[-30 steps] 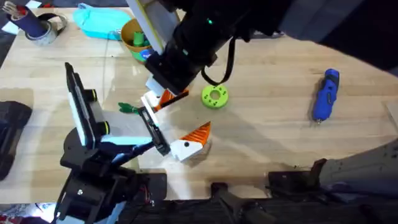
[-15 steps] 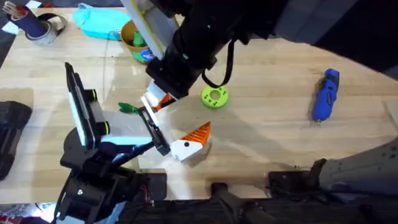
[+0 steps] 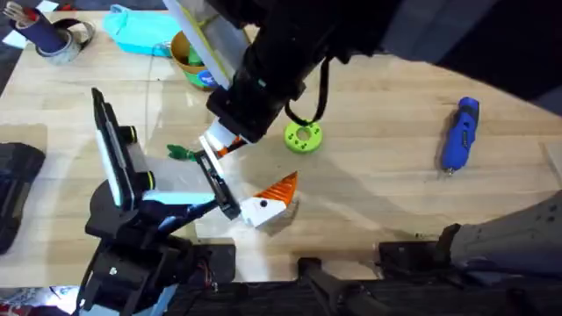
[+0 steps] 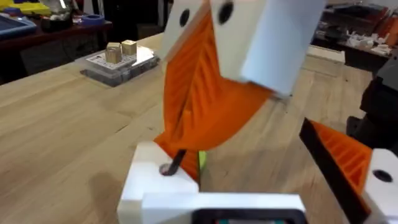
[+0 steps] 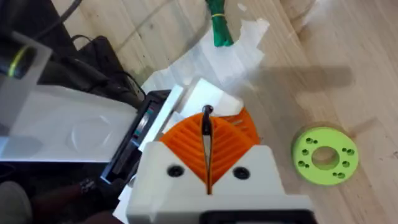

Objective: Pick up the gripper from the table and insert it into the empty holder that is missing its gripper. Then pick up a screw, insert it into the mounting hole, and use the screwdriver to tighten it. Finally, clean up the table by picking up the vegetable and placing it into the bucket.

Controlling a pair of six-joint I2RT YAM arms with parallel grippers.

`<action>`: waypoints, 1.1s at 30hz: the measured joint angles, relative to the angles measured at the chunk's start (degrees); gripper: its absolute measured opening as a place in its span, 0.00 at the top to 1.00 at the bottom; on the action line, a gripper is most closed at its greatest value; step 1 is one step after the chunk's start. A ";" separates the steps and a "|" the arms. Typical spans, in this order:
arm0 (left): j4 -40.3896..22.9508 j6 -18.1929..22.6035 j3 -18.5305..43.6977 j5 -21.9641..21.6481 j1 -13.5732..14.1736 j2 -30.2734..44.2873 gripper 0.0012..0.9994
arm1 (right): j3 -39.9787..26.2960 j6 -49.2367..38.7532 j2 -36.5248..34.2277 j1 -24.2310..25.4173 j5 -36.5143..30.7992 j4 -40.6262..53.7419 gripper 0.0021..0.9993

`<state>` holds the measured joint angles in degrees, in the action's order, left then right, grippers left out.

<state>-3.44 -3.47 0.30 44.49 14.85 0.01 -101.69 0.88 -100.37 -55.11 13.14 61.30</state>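
My left gripper [image 3: 262, 165] stands open over the table, one white-and-orange finger [image 3: 274, 197] clear to see. Its other side is the white gripper piece [image 4: 157, 182], seated in its holder with a mounting hole on top. My right gripper [image 3: 219, 140] reaches across from the upper right, shut on a thin dark screw [image 4: 175, 160] whose tip touches that hole. The right wrist view shows the screw [image 5: 206, 121] between my orange pads. The green vegetable [image 3: 182, 153] lies just left of them. The yellow bucket [image 3: 186, 54] stands behind, partly hidden. The blue screwdriver [image 3: 458, 133] lies far right.
A lime-green disc with holes [image 3: 303, 135] lies right of the grippers. A teal pouch [image 3: 140, 33] and a dark cup with a tape roll [image 3: 53, 37] sit at the back left. A clear box with gold blocks [image 4: 118, 59] stands farther along the table.
My right gripper has crept down and left onto the white piece, covering more of its orange pad. The left arm has not moved.
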 joint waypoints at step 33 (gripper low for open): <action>0.00 -1.22 0.00 -0.77 -0.15 0.02 0.01 | -0.11 0.42 -1.14 -0.35 -2.82 -4.46 1.00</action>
<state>-3.44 -4.69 0.30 43.72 14.70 0.03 -101.80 1.30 -101.51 -55.46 10.33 56.84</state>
